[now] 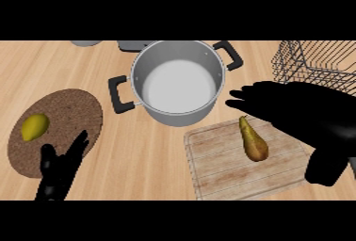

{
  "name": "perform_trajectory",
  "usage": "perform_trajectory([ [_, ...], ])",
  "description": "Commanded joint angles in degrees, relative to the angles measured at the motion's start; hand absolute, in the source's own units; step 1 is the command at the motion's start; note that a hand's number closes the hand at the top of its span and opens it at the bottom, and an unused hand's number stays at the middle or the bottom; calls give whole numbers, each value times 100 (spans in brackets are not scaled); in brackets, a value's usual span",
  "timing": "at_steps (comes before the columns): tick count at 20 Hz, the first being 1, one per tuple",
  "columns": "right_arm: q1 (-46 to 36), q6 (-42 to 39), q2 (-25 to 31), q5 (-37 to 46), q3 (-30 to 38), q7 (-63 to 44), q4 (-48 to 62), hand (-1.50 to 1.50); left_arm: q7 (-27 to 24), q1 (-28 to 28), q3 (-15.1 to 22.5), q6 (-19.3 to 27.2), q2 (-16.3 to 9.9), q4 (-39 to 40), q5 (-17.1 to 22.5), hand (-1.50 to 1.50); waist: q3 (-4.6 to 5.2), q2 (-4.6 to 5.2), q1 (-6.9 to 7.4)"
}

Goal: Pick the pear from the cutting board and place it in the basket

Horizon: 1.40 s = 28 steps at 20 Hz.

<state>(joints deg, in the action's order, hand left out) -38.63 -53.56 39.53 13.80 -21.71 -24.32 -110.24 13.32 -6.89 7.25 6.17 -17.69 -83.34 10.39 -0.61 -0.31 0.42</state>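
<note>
A brownish-yellow pear (pixel 254 141) lies on the pale wooden cutting board (pixel 230 174) at the lower right, its stem end pointing away from me. My right hand (pixel 295 110) hovers over the board's far right part, fingers stretched left just above the pear's tip, open and holding nothing. The wire basket (pixel 313 66) stands at the upper right, behind that hand. My left hand (pixel 59 169) rests open at the lower left, fingers up, over the edge of a round mat.
A large steel pot (pixel 179 82) with black handles stands in the middle, left of the basket. A round cork mat (pixel 66 117) at the left carries a yellow lemon (pixel 35 127). Grey objects (pixel 87 43) show at the far edge.
</note>
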Motion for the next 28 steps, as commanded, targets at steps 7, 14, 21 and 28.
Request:
perform_trajectory([
  [7,782,1027,-109,2113,-884,1263,773,-150,20,-263,-154,-251,-36,168,42,0,55,50,40],
  [14,1198,1263,-22,2478,-572,2016,955,-150,-3,-240,-176,-106,184,257,-192,0,60,30,-30],
  [21,1395,2060,-387,3352,-803,2634,1784,-150,110,170,-406,-359,127,519,-131,0,61,41,-28],
  [28,1233,2239,-928,3786,-604,3005,2439,-150,242,-20,-328,-300,315,157,-317,0,61,37,-8],
])
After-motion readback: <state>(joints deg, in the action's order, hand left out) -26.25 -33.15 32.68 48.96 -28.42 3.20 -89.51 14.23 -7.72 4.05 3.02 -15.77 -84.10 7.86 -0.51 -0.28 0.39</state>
